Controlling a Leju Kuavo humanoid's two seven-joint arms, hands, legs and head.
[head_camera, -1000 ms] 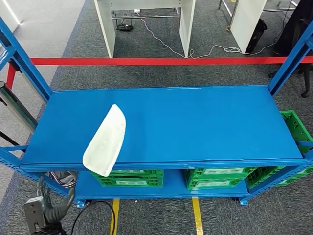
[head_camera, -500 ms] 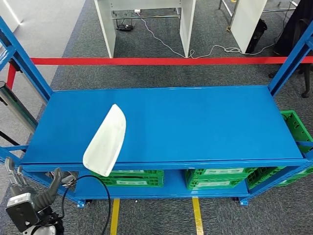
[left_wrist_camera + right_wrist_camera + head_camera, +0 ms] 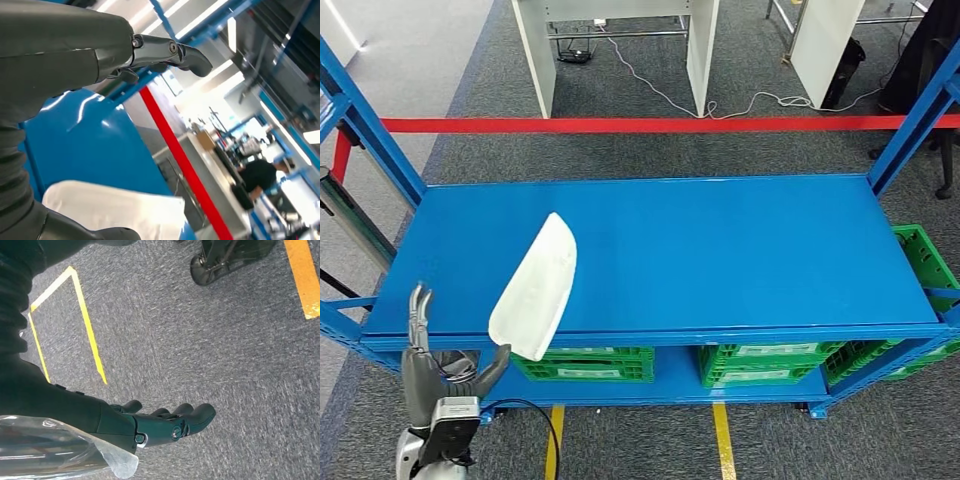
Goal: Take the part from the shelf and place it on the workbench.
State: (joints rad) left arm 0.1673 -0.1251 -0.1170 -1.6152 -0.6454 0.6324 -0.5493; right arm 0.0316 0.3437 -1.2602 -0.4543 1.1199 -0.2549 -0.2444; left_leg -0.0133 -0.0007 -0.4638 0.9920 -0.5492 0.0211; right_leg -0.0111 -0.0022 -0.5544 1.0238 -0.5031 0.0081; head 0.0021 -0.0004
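A white curved plastic part (image 3: 536, 284) lies on the blue shelf top (image 3: 712, 250), near its front left, one end jutting past the front edge. My left hand (image 3: 433, 365) is raised just in front of the shelf edge, left of and below the part, fingers spread and holding nothing. In the left wrist view the part (image 3: 113, 210) lies close between the thumb and the fingers (image 3: 170, 52), untouched. My right hand (image 3: 162, 425) hangs open over the grey carpet.
Green crates (image 3: 754, 362) sit on the lower shelf, with another crate (image 3: 924, 265) at the right. A red beam (image 3: 644, 125) runs behind the shelf. White workbench legs (image 3: 539, 50) stand beyond it. Yellow floor tape (image 3: 721, 435) and a black cable (image 3: 539, 425) lie below.
My left hand has risen from low beside the shelf leg up to the front edge, closer to the white part. The part has not moved.
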